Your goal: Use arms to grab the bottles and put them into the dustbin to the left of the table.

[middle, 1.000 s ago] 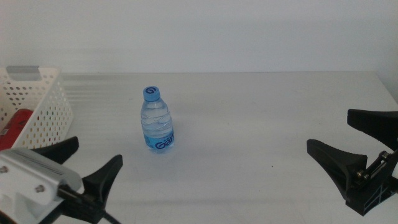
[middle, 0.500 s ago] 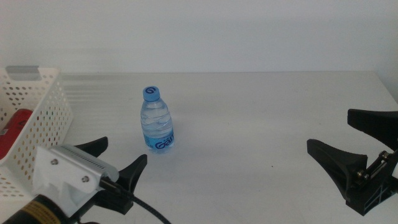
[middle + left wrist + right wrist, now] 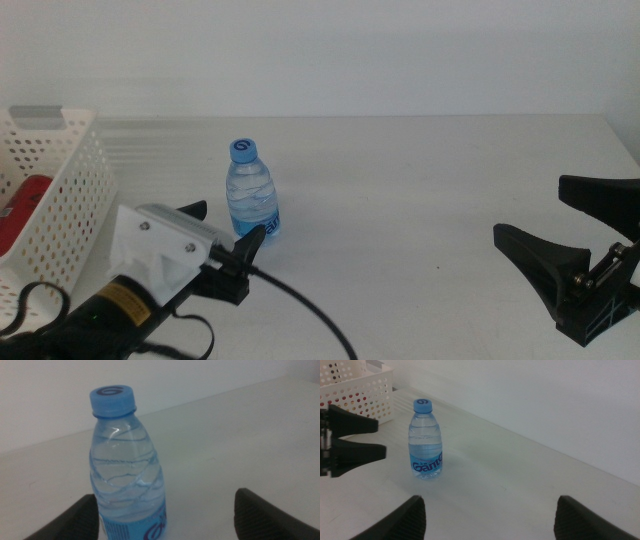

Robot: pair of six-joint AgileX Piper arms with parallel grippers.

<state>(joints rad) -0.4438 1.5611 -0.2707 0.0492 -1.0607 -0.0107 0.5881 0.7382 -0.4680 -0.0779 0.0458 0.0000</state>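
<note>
Nearest the camera, above the table [image 3: 400, 200], the left gripper [image 3: 222, 232] sits with its jaws spread wide, gripping nothing, just short of the water bottle [image 3: 251, 194]. At the right edge, the right gripper [image 3: 560, 225] is held high, jaws likewise wide apart and empty. Upright beyond the left jaws stands the blue-capped bottle. Farther left, the dustbin [image 3: 75, 180] holds a red can [image 3: 22, 210].
</note>
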